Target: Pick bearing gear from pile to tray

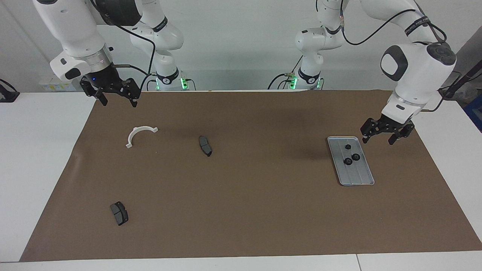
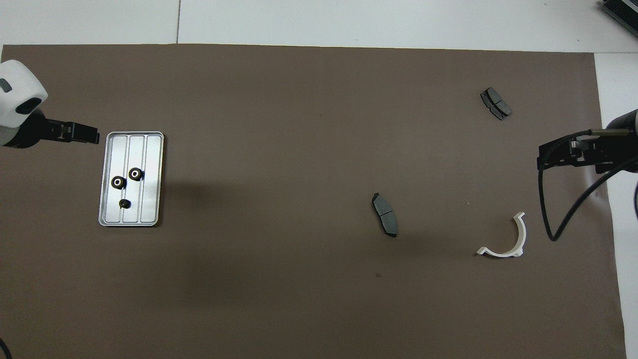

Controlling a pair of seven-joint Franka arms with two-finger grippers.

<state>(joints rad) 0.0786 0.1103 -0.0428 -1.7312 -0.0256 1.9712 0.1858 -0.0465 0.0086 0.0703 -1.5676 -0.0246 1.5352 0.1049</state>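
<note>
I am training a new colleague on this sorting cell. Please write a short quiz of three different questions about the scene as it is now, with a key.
1. How many small black gears lie in the tray?
2. True or false: the left tool holds a gear.
3. Which part on the mat lies nearest to the right tool: a) the white bracket, b) a brake pad, c) the tray?

Key
1. Three.
2. False. It is open and empty, in the air beside the tray.
3. a.
</note>
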